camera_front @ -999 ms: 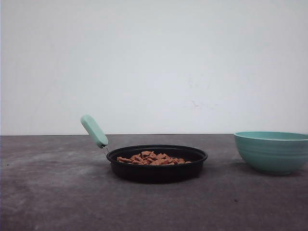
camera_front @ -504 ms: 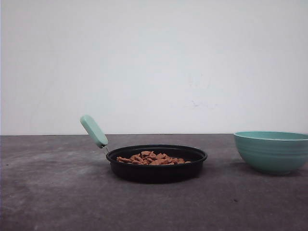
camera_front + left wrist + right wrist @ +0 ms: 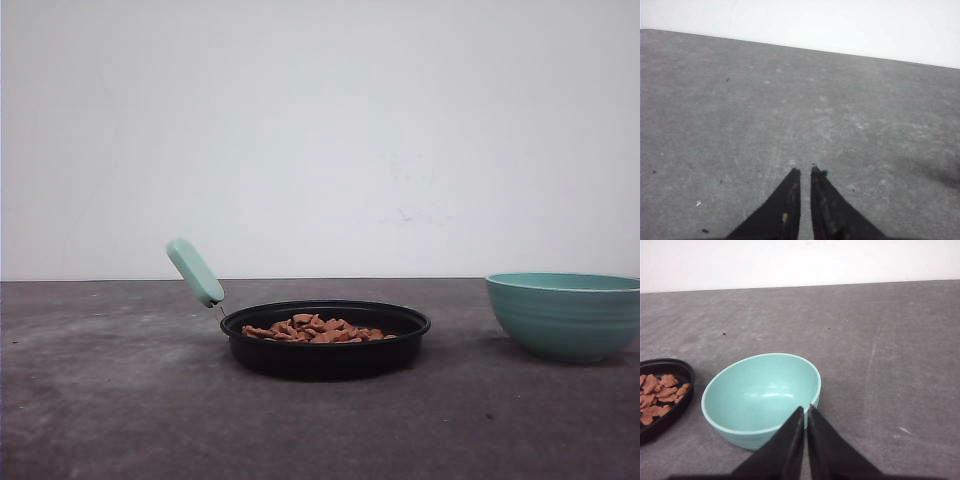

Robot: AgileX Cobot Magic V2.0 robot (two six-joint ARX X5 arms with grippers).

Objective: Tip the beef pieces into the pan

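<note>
Low front view along table [image 3: 100,400], wrist views looking down, pan [image 3: 325,345] shared

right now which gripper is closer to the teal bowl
Right. The right gripper sits shut just over the bowl's near rim; the left gripper is shut above bare table.

My black two-fingered pincer [image 3: 805,410] is closed, its tips together over the near rim of a round, empty mint-green bowl [image 3: 760,390]. Beside the bowl sits a black round pan [image 3: 670,367] holding reddish-brown beef chunks [image 3: 660,392], on the grey table [image 3: 890,350].
</note>
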